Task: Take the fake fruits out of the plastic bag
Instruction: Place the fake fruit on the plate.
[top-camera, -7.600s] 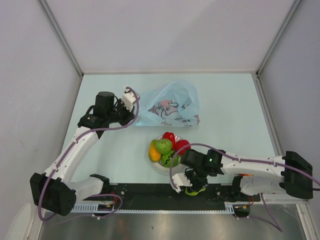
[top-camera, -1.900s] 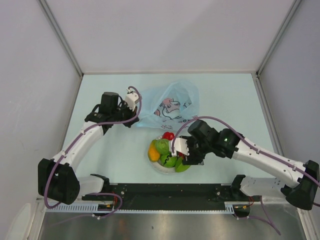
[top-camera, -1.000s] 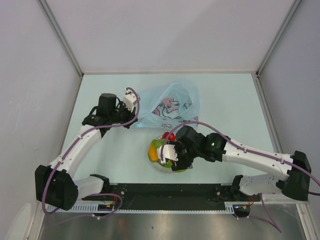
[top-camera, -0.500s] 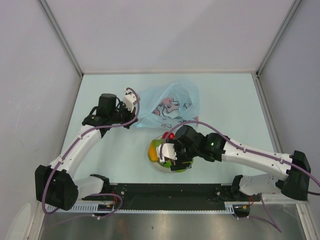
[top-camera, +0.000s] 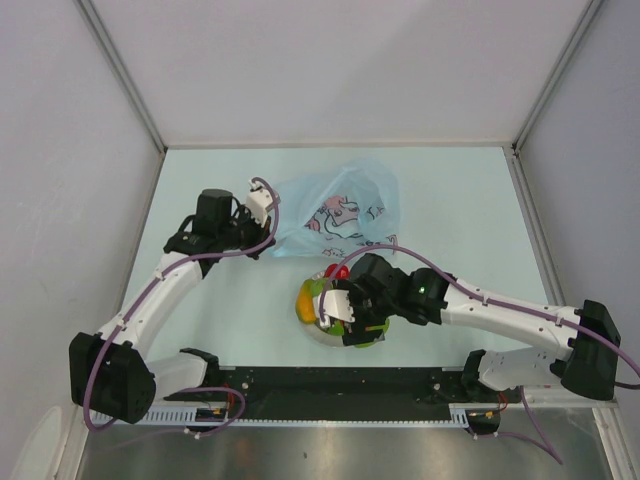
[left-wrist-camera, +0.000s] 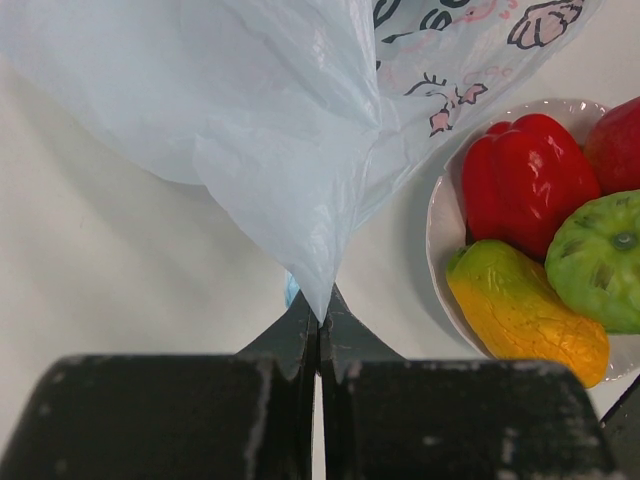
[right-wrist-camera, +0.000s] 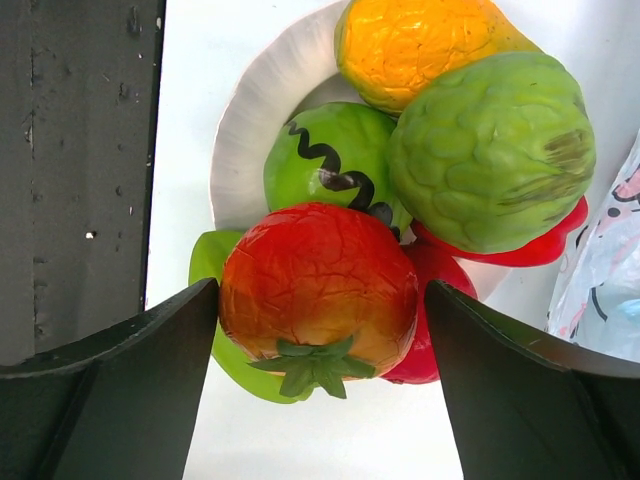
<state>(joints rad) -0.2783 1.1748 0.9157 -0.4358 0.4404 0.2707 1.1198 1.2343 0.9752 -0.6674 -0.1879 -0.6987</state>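
left gripper (left-wrist-camera: 318, 330): clamped on plastic bag (left-wrist-camera: 250, 120) edge, unchanged | right gripper (right-wrist-camera: 320, 295): jaws spread wider than a second ago, flanking red tomato (right-wrist-camera: 320, 262) lying against fake fruits (right-wrist-camera: 490, 150) on plate (right-wrist-camera: 240, 130) | bag: 12 o'clock of plate, unmoved

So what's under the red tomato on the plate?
A green fruit, a green piece and a red fruit show around the tomato. Its own body hides where it rests and the plate beneath.

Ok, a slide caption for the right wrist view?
Right gripper open astride a red tomato topping the fruit pile on a white plate.
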